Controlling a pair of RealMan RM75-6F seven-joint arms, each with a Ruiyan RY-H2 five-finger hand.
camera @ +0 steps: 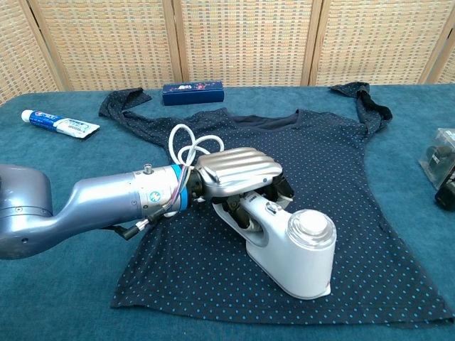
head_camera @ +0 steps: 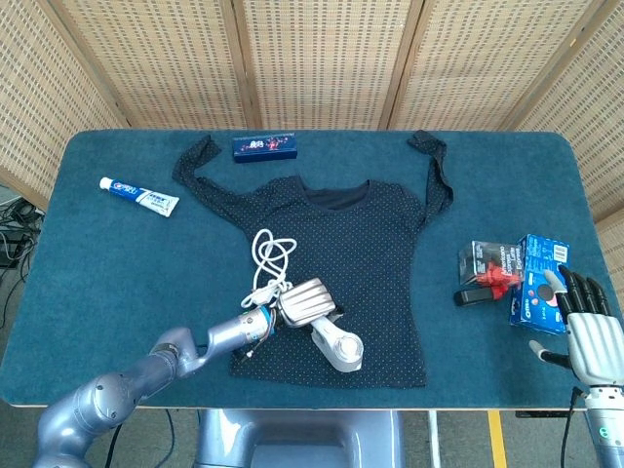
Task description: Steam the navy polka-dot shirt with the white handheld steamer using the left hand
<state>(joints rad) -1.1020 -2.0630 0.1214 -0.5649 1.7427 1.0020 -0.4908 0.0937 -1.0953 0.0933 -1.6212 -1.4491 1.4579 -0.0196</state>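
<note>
White handheld steamer (camera: 293, 254) is lying on the navy polka-dot shirt (camera: 341, 177).
Left hand (camera: 238, 172) is wrapping its fingers (camera: 274, 186) around the handle.

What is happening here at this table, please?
The robot's left hand grips the white handheld steamer by its handle and holds it on the lower part of the navy polka-dot shirt, which lies flat on the blue table. The steamer's white cord loops on the shirt behind the hand. The right hand rests idle and open at the table's right edge, beside some small boxes.
</note>
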